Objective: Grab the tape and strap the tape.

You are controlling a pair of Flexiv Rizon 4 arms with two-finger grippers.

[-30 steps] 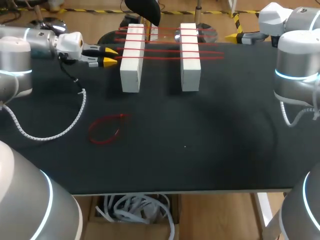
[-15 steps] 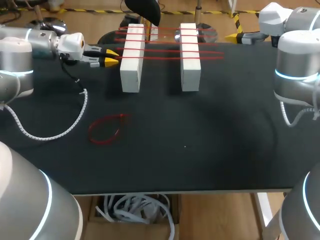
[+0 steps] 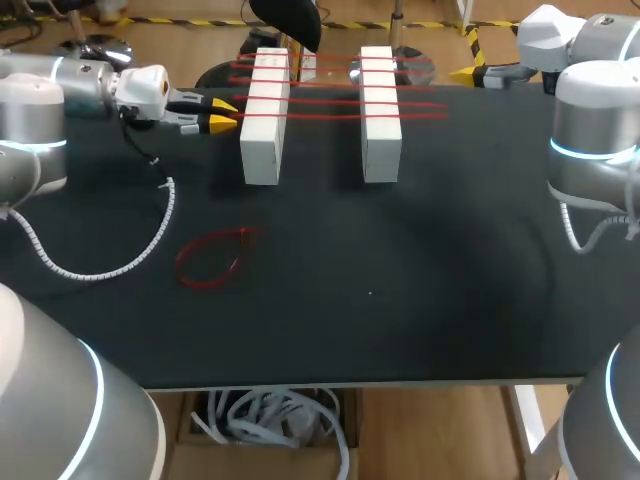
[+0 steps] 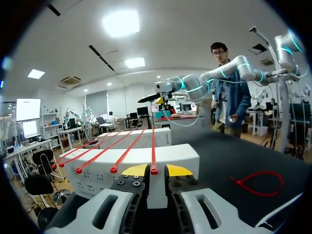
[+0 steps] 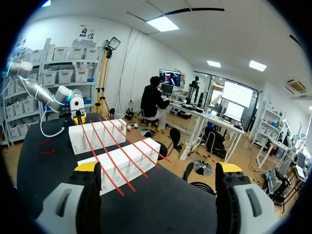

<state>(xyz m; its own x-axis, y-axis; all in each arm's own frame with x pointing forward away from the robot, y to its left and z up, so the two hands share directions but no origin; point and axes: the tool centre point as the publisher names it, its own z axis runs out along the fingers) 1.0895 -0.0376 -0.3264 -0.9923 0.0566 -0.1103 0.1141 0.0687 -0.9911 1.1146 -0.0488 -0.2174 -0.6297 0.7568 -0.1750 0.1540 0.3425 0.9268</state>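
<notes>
Head view: left tool (image 3: 216, 113) slightly parted around end of front red tape strip (image 3: 320, 117), beside white rectangular blocks (image 3: 260, 150). Right tool (image 5: 158, 168) spread wide. Loose red tape loop (image 4: 239, 182) on black desk (image 3: 400, 280).

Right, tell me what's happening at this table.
Five red tapes are stretched across two white blocks at the far side of the table. The left gripper sits just outside the left block. It is open, with the end of the nearest tape in the gap between its yellow tips, not visibly pinched. The right gripper hangs wide open by the far right corner, holding nothing. A loose red tape loop lies nearer the front, untouched.
</notes>
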